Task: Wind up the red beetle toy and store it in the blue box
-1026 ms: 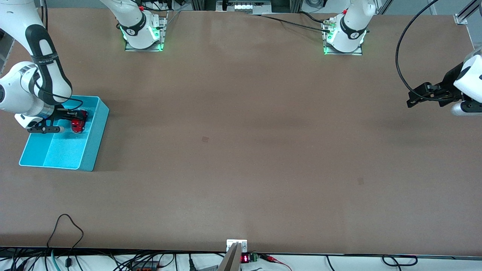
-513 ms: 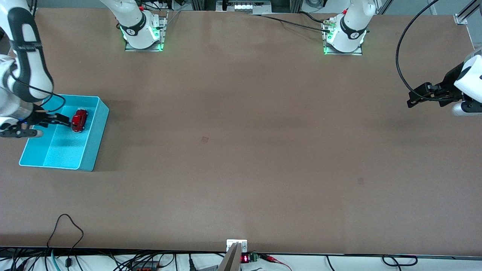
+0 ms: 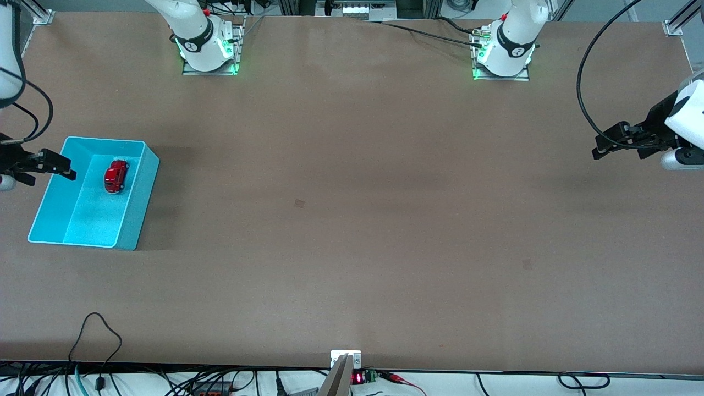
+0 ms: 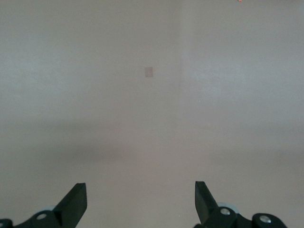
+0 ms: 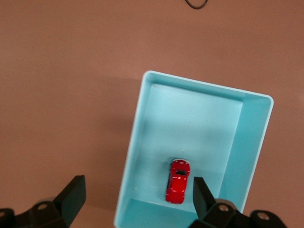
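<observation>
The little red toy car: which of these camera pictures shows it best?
The right wrist view. It looks straight down on the red beetle toy, large and unobstructed, lying in the blue box. The front view also shows the toy in the box, but tiny. The left wrist view shows only bare table.

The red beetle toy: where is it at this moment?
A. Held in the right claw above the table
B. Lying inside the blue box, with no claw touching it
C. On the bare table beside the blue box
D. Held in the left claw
B: the red beetle toy lies on the floor of the blue box, while the open right claw is empty over the box's edge and the open left claw holds nothing.
</observation>
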Robot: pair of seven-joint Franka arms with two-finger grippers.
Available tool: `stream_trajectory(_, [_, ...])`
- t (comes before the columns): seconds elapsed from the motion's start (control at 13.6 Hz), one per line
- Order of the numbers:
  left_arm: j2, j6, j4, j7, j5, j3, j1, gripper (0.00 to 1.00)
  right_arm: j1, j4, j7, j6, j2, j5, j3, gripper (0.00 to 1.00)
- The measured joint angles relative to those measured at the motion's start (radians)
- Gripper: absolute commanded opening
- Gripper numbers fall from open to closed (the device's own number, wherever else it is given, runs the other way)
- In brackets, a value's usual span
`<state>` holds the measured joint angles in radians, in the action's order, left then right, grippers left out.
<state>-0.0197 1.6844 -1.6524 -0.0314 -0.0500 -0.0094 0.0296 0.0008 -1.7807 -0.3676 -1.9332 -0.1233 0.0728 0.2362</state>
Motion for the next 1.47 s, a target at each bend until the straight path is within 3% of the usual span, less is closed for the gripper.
stream_trajectory(0.29, [0.0,0.002,0.0,0.0,0.0,-0.005,-0.001,1.0,-0.002,0.116,0.167,0.134,0.023,-0.041,-0.097,1.0])
stream_trajectory(0.44, [0.0,0.005,0.0,0.0,0.0,-0.006,-0.001,1.0,-0.007,0.147,0.208,0.177,0.034,-0.041,-0.117,1.0])
stream_trajectory(1.47, [0.0,0.017,0.0,0.001,0.0,-0.008,-0.001,1.0,-0.011,0.153,0.259,0.205,0.049,-0.041,-0.132,1.0])
